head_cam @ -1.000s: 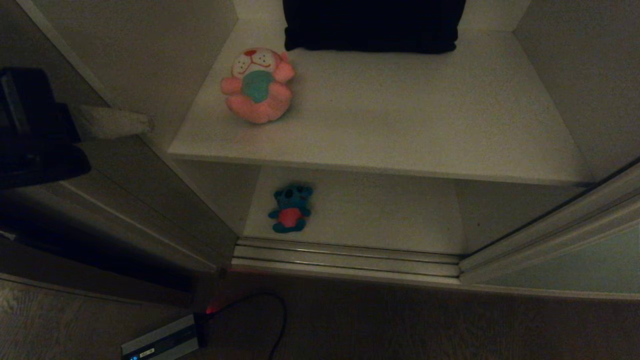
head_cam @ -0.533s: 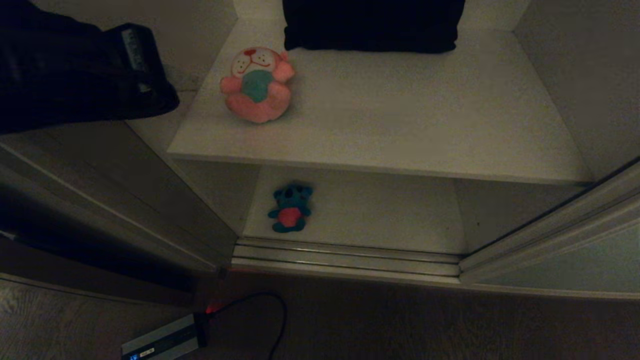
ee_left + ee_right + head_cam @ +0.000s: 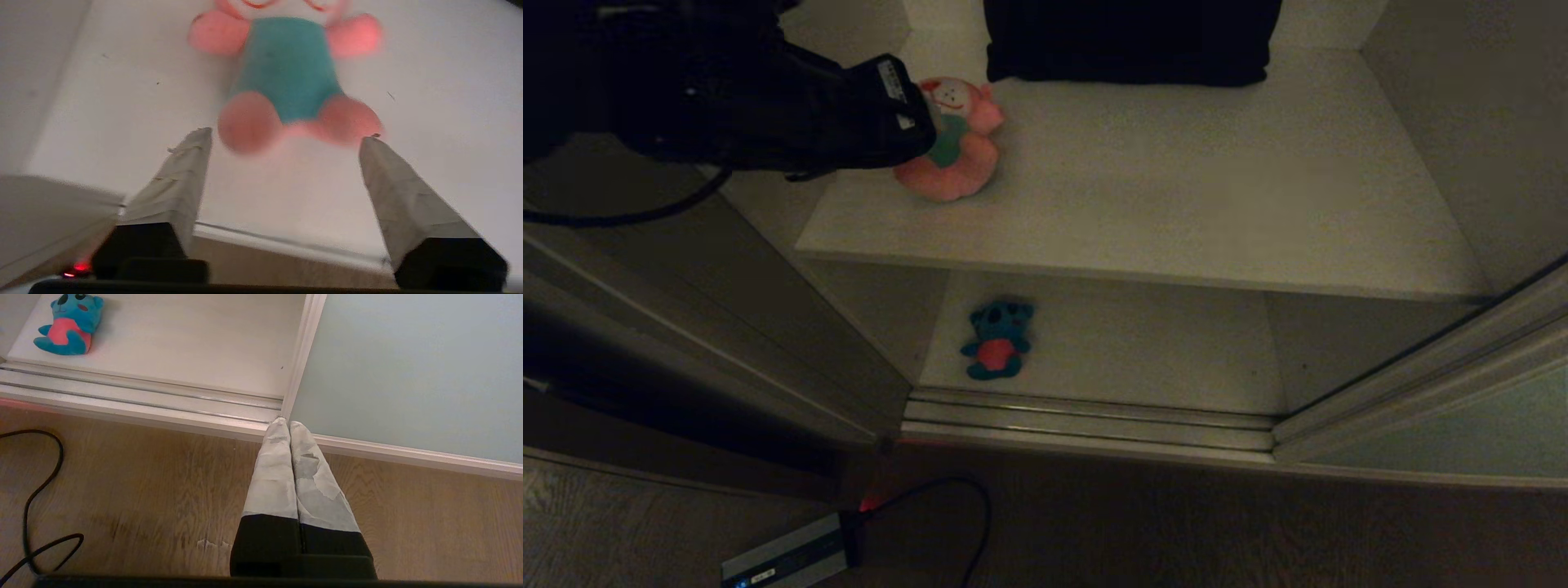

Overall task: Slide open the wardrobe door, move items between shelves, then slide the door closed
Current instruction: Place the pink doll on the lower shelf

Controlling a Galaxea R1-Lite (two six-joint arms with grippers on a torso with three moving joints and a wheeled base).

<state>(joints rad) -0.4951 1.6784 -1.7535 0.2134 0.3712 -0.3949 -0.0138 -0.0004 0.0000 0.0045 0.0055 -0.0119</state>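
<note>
The left arm (image 3: 727, 106) is big and black with a black cable. Both grippers' fingers (image 3: 286, 473) wear grey-white tape over black bases.

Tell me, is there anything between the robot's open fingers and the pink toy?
Nothing: in the left wrist view only bare white shelf lies between the left gripper and the pink toy, whose feet nearly meet the fingertips.

- Pink plush toy (image 3: 960, 155) partly hidden behind left arm (image 3: 727, 106) in head view (head cropped, outline blurred in left wrist view).
- Dark folded cloth (image 3: 1131, 41) cut off at head view's top edge.
</note>
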